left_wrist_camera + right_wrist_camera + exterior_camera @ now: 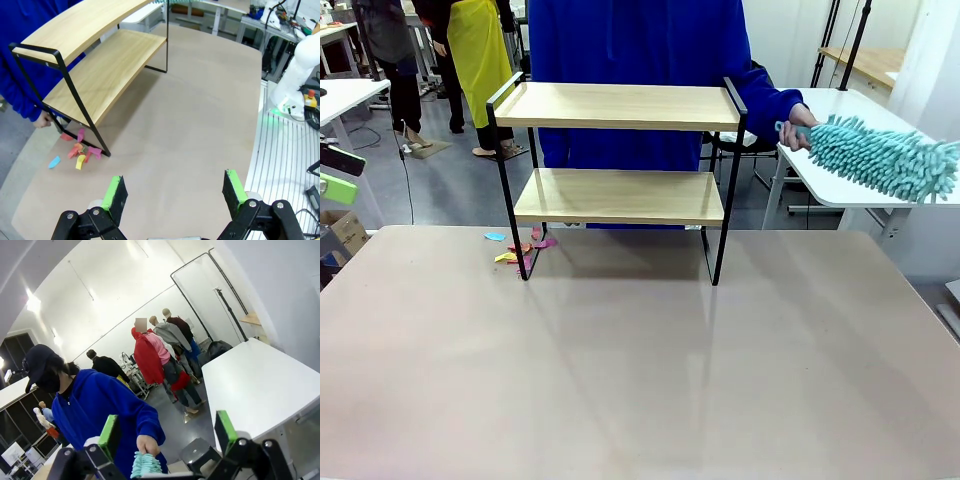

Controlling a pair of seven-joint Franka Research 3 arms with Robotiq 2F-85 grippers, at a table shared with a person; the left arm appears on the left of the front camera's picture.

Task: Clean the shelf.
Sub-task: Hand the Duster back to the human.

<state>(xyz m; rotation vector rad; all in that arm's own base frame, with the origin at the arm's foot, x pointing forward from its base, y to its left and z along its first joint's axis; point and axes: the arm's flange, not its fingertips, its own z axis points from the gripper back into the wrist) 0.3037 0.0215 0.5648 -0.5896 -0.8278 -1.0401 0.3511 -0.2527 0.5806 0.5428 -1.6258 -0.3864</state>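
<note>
1. Across the upper middle of the front view, we see the shelf (620,150) standing at the far edge of the table (640,370), its two wooden boards running left to right along their long axis. At the right edge a person's hand (802,127) holds a teal duster (882,155) out to the side, well apart from the shelf's right post. Small coloured scraps (520,247) lie on the table by the shelf's front left leg.

2. At the bottom of the left wrist view, we find the left gripper (173,194) with its jaws spread wide and nothing between them. The shelf (100,65) lies ahead and toward the upper left of the frame, its boards slanting away toward the top. The coloured scraps (76,150) sit near its closest leg, at mid left, and we judge this arm the nearer one to them.

3. Along the bottom of the right wrist view, we see the right gripper (167,432) with jaws likewise spread and empty, pointed up off the table at the person. The duster (145,466) hangs from the person's hand (147,444) at bottom centre, between the green pads in the frame but farther off.
</note>
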